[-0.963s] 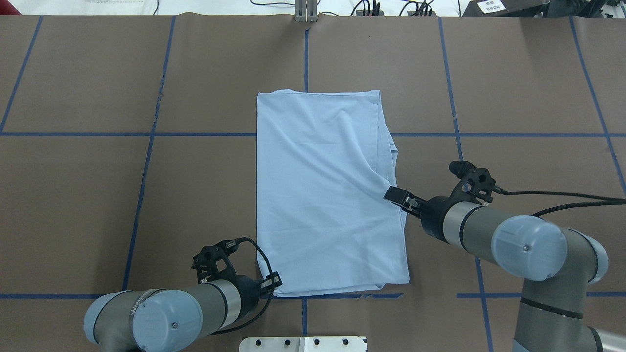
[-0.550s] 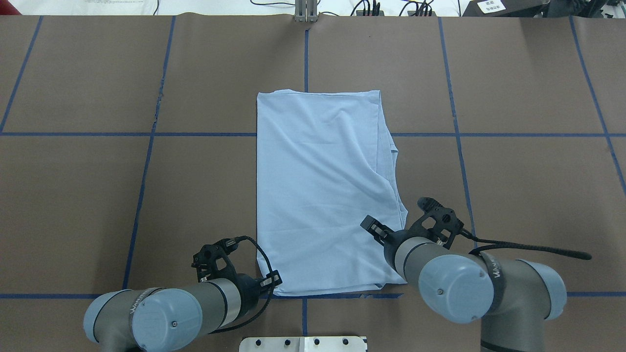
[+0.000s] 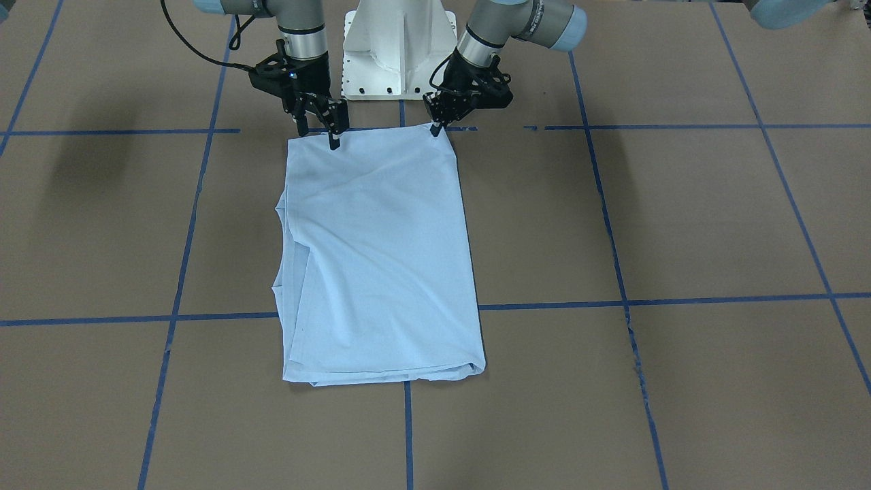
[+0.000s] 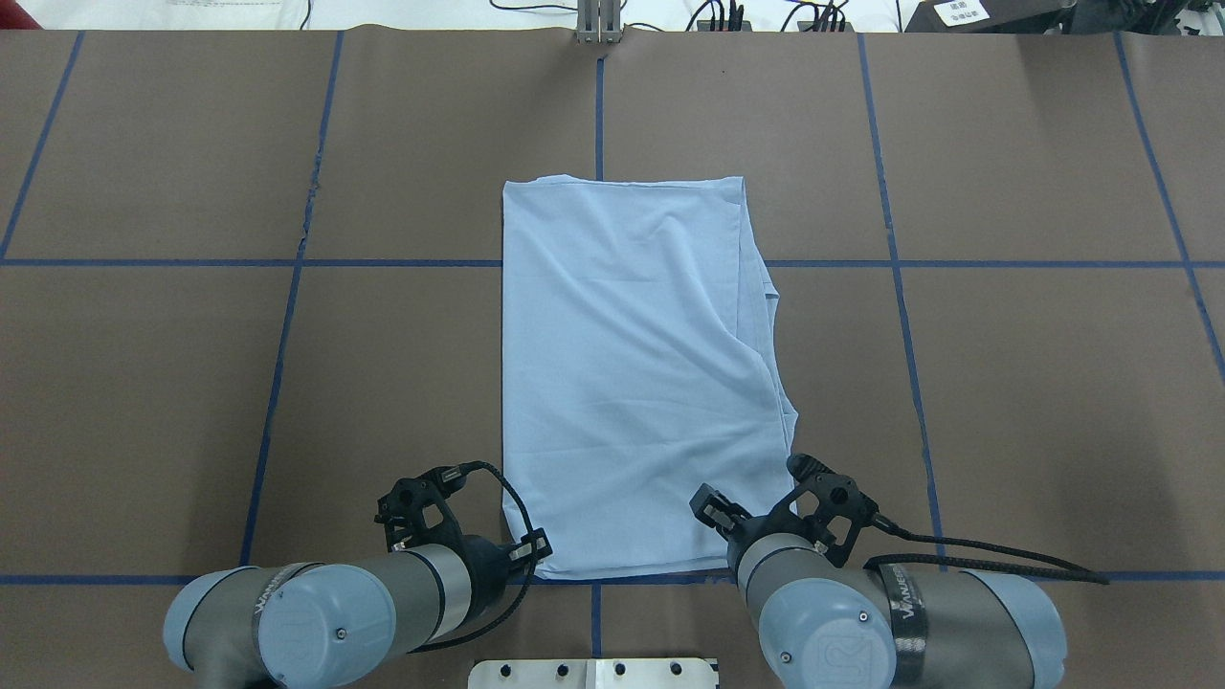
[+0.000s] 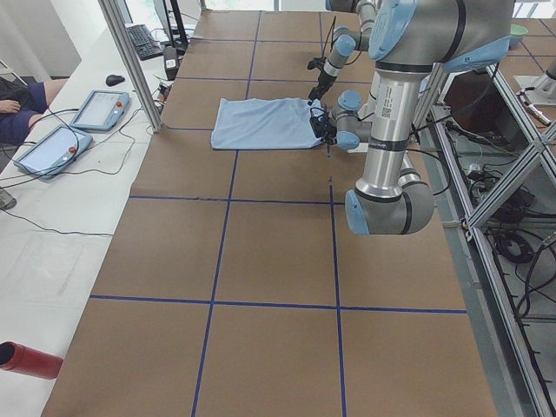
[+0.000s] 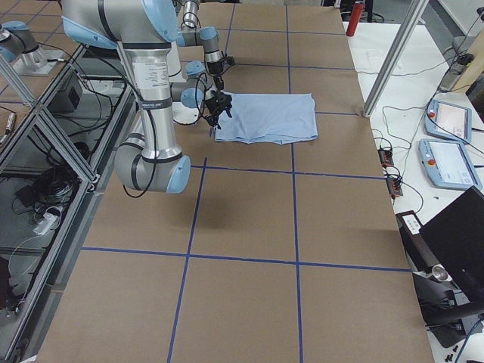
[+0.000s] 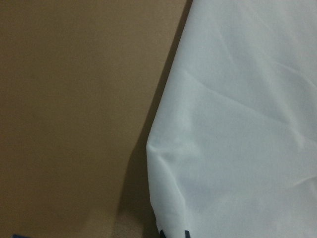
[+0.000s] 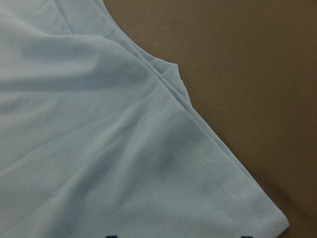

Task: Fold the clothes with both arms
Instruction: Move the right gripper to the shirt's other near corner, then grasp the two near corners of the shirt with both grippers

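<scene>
1. The light blue short-sleeved T-shirt, folded into a long rectangle, lies flat in the middle of the brown paper-covered surface, which is crossed by blue tape lines.
2. The black left gripper is at the shirt's near-left corner, with its fingers closed on the fabric.
3. The black right gripper is at the shirt's near edge towards the right corner, with its fingers spread apart and gripping nothing.
</scene>
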`<state>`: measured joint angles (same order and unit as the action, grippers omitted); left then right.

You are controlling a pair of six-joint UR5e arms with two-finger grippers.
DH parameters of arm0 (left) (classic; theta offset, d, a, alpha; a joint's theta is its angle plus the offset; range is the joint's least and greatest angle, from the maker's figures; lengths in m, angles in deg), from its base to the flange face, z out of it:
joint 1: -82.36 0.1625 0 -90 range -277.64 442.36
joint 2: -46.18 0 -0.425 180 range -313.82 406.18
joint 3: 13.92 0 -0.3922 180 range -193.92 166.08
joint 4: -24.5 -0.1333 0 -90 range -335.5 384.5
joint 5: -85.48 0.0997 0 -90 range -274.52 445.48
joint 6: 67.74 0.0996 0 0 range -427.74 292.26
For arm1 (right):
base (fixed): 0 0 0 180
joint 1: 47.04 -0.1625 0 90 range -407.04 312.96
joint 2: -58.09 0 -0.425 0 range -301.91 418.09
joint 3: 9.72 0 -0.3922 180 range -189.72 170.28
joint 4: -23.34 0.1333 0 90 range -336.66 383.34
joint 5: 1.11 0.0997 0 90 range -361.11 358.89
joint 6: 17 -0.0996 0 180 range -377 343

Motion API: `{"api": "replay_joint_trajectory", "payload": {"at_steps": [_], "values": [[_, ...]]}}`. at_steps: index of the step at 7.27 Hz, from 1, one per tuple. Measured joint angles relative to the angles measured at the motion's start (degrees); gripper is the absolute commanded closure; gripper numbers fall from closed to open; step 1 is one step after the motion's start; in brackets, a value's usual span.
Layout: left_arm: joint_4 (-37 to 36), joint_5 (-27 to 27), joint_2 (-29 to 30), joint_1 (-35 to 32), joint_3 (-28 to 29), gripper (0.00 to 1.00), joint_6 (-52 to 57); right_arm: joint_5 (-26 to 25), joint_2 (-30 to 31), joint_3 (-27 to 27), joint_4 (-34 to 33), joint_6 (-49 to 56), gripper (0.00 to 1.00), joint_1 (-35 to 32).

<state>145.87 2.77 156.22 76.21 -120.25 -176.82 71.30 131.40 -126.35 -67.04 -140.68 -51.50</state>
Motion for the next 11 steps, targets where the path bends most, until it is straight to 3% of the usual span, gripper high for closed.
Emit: {"api": "replay_joint_trajectory", "payload": {"at_steps": [7,9,10,11], "values": [[0.18,-0.05,0.00,-0.16,-0.11,1.00,0.01,-0.90,-1.23,3.57,-1.63,-0.87,0.13,1.53],[0.24,-0.08,0.00,-0.15,-0.11,1.00,0.07,-1.52,-1.52,3.82,-1.63,-1.25,0.30,1.54],[0.25,-0.08,0.00,-0.16,-0.14,1.00,0.09,-2.00,-1.94,4.06,-1.61,-1.84,0.49,1.53],[0.26,-0.08,0.00,-0.17,-0.17,1.00,0.14,-2.42,-2.24,4.36,-1.53,-2.55,0.59,1.49]]}}
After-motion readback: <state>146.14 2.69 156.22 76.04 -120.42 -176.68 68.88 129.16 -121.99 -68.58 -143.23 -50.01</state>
